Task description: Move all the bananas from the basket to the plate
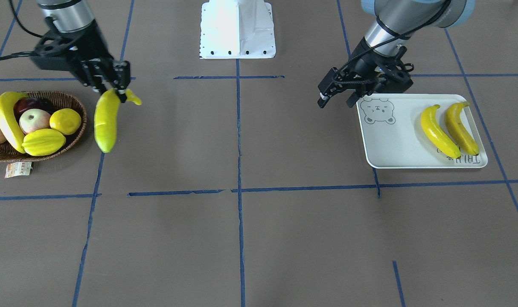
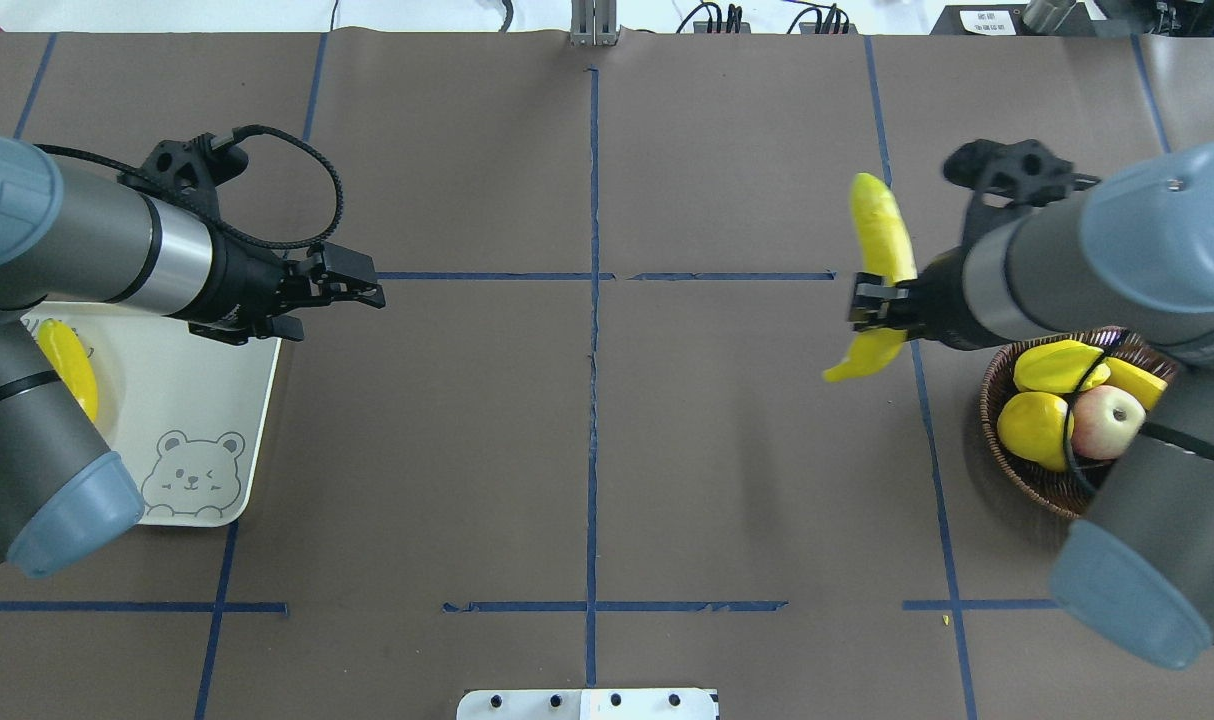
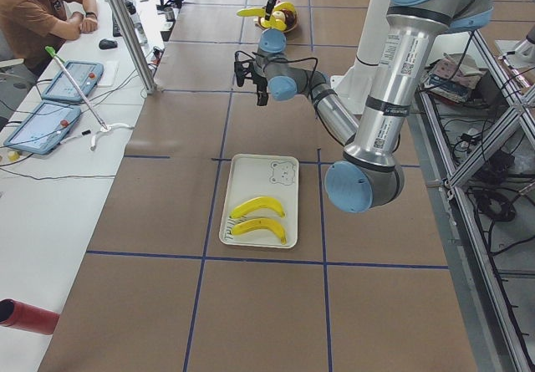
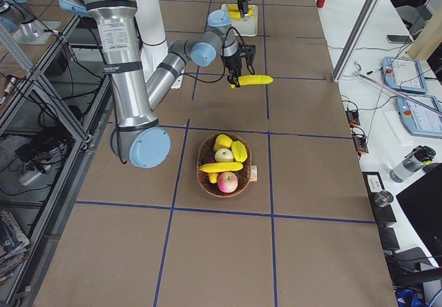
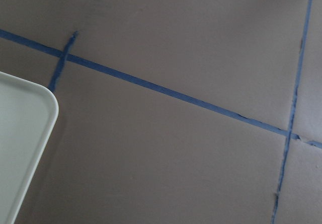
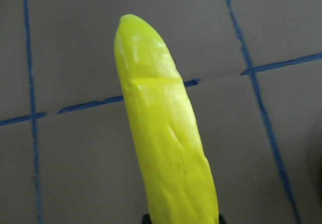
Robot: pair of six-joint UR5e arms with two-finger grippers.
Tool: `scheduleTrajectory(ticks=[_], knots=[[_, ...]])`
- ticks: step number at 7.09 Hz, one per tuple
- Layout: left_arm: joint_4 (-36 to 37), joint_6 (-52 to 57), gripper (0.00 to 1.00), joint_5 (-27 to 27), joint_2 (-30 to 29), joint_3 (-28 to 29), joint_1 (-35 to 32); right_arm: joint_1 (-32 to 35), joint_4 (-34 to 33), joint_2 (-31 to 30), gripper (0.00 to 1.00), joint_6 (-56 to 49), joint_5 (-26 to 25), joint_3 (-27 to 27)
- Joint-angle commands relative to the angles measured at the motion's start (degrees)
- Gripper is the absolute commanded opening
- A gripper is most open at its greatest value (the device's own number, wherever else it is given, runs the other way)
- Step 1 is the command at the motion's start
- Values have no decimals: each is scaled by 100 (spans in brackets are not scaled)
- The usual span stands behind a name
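Note:
My right gripper (image 1: 121,91) is shut on the stem end of a yellow-green banana (image 1: 106,123), which hangs above the table just beside the basket (image 1: 83,123). That held banana (image 6: 166,148) fills the right wrist view. One more banana (image 1: 7,119) lies in the basket along its far side. Across the table, two bananas (image 1: 439,132) (image 1: 460,128) lie side by side on the white plate (image 1: 395,140). My left gripper (image 1: 336,101) hovers open and empty at the plate's bear-face corner. Only a plate corner (image 5: 25,133) shows in the left wrist view.
The basket also holds an apple (image 1: 34,120), a lemon (image 1: 65,121) and a starfruit (image 1: 43,142); a paper tag (image 1: 18,169) lies at its rim. The robot's white base (image 1: 237,30) stands at the table's edge. Blue tape lines cross the brown table between basket and plate.

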Motion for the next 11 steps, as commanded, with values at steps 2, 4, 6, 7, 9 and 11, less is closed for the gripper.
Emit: scheduleTrajectory(ticks=[2, 4, 6, 7, 9, 11], knots=[[-182, -589, 100, -5, -825, 1, 259, -1096, -205, 1203, 0, 52, -104, -181], [-874, -1020, 100, 13, -854, 1, 461, -1405, -196, 1416, 1, 35, -271, -190], [-1097, -1382, 99, 126, -1011, 71, 795, -1582, -187, 1538, 1, 26, -403, -207], [-1097, -1618, 99, 171, -1186, 72, 883, -1634, -187, 1609, 1, 26, -430, -207], [-1097, -1655, 99, 171, -1275, 89, 981, -1696, -187, 1723, 1, 17, -491, -198], [-1089, -1664, 99, 171, -1275, 98, 989, -1705, -179, 1750, 1, 34, -483, -172]])
